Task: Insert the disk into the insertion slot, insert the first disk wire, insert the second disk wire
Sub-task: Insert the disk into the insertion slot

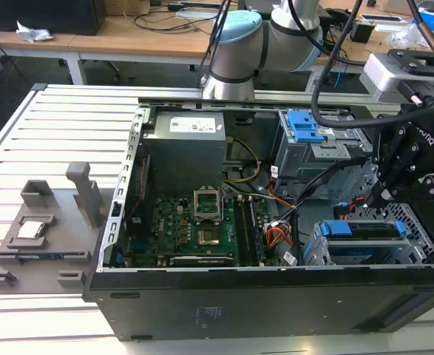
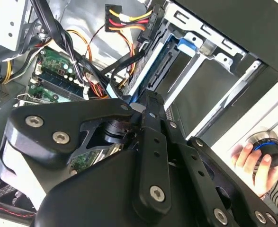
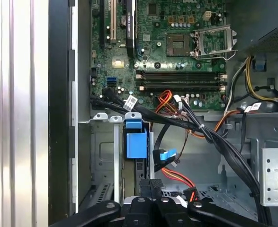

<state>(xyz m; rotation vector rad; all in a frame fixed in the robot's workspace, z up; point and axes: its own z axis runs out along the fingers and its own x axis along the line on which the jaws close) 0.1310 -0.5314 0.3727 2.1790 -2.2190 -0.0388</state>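
Note:
The disk (image 1: pixel 368 231) lies in its blue carrier inside the insertion slot (image 1: pixel 424 255), the silver drive cage at the case's front, on the exterior view's right. My gripper (image 1: pixel 383 198) hangs just above the disk's inner end. In the first wrist view the fingertips (image 3: pixel 145 188) are pressed together with nothing seen between them, short of the carrier's blue tab (image 3: pixel 135 142). A blue-plugged wire (image 3: pixel 166 155) and a black plug on red and yellow wires (image 3: pixel 188 194) hang loose beside the cage (image 3: pixel 105 156). The second wrist view shows the disk's edge (image 2: pixel 148 61) and the coloured plug (image 2: pixel 117 19).
A taller bay unit with a blue latch (image 1: pixel 305 126) stands behind the gripper. Black cable bundles (image 3: pixel 214 142) cross between the motherboard (image 1: pixel 202 222) and the cage. A grey fixture plate (image 1: pixel 39 237) lies on the exterior view's left. A person's hand (image 2: pixel 247 161) holds a round knob outside the case.

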